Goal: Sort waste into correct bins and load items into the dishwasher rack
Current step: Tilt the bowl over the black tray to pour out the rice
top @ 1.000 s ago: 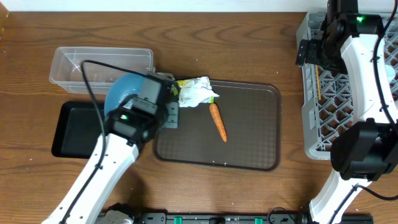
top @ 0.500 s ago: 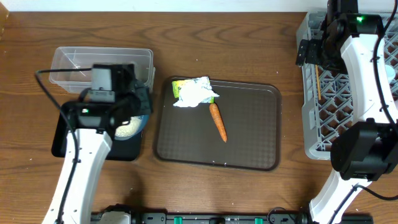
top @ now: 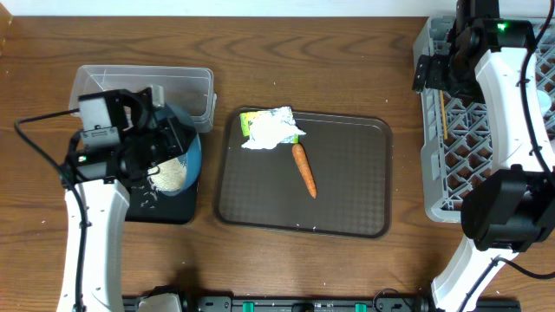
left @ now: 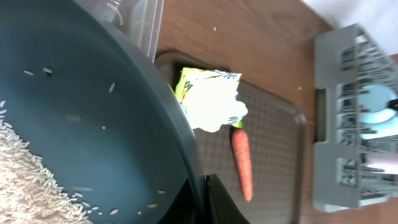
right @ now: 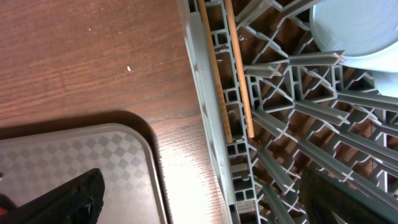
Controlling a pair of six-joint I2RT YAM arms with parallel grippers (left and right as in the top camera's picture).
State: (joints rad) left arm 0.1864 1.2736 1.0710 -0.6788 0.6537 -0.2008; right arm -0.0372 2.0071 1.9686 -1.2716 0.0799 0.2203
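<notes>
Rice grains [top: 171,176] lie in round blue bowl [top: 192,156] over black tray [top: 178,211] at 9 o'clock; left gripper [left: 204,198] clamps its rim. Right gripper [right: 208,196], wide, over lattice rack [top: 460,165].

The large blue bowl [top: 178,156] hangs tilted over the shallow black tray [top: 165,211], with a heap of white rice [top: 171,175] banked against its lower side and a few loose grains [top: 147,198] scattered on the tray just beside it; the clear plastic container [top: 143,87] sits directly behind. The crumpled white-and-green wrapper [top: 270,128] lies at the back left of the brown tray [top: 347,191], and the small orange carrot [top: 303,170] lies just in front of it, slanting. At the right of the bench, the grey lattice rack [top: 434,186] holds the wooden chopsticks [right: 236,74], lying side by side along its left edge, and the small light-blue cup-like bowl [right: 367,31] further in.
</notes>
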